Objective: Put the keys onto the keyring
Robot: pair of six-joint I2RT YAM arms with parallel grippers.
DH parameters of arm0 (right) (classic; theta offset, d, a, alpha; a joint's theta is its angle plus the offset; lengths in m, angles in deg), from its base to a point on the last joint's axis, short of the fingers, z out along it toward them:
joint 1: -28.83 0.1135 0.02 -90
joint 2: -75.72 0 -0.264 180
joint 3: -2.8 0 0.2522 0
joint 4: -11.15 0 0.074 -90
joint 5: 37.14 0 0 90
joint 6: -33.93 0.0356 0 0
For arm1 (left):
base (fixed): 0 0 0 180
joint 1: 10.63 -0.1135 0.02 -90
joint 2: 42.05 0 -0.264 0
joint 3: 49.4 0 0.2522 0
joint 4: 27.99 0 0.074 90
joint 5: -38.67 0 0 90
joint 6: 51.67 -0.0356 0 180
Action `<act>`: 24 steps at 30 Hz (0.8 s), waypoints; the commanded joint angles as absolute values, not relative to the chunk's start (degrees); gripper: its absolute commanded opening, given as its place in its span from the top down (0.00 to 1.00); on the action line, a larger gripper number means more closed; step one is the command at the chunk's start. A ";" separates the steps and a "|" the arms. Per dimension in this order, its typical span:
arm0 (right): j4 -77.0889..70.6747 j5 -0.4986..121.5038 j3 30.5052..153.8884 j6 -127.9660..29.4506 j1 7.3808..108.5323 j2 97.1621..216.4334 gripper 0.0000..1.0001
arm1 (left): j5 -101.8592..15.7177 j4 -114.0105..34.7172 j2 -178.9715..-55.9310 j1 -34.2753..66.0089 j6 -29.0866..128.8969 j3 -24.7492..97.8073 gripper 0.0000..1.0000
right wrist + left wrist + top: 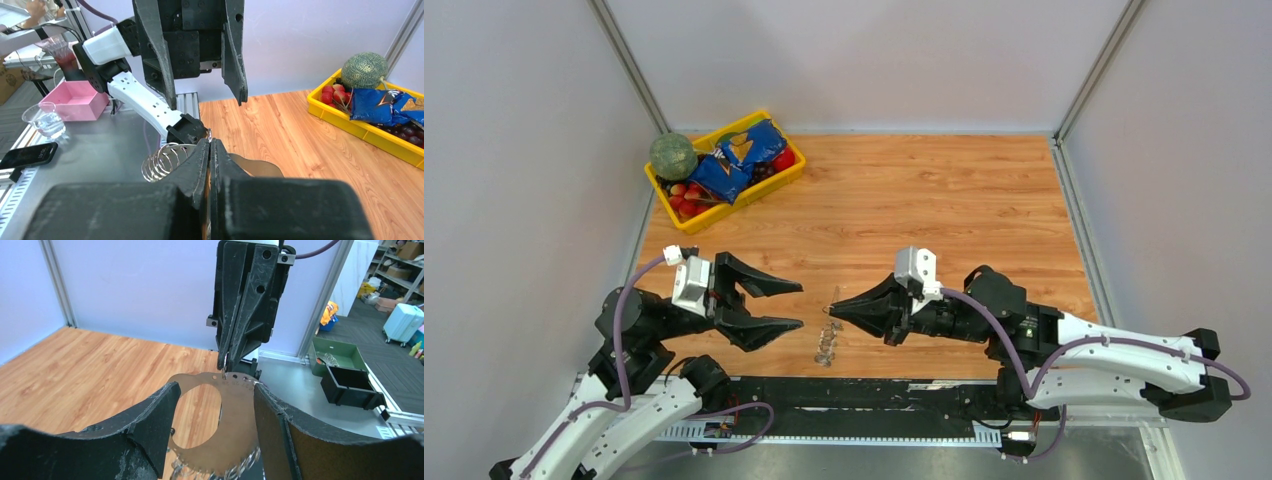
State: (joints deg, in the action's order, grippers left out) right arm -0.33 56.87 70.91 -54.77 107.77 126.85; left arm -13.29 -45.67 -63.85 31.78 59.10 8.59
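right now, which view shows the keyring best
Left wrist: the keyring sits close up, its oval loop and hanging keys clear. The top view shows only a tiny glint; in the right wrist view the shut right gripper hides most of it.

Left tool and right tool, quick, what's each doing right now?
Left tool: open, the keyring just beyond its fingertips, not clamped.
Right tool: shut on the keyring's edge.
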 commanded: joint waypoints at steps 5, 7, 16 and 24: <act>-1.63 56.14 69.79 -50.97 107.58 119.11 1.00 | -17.22 -42.91 -64.14 32.08 59.81 5.08 0.32; -5.27 55.19 69.37 -50.33 107.56 117.15 1.00 | -18.32 -42.55 -64.49 32.08 59.71 3.99 0.31; -14.92 48.13 67.94 -47.15 107.62 107.55 1.00 | -24.18 -36.36 -70.40 32.08 64.47 -2.13 0.30; -20.77 37.73 70.93 -43.69 107.58 105.80 1.00 | -29.56 -32.45 -83.88 33.12 66.01 -8.74 0.30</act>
State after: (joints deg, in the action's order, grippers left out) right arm -18.43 44.76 67.63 -46.84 107.77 106.61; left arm -26.29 -36.54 -78.73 31.87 65.18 -7.37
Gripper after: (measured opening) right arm 0.007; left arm 0.696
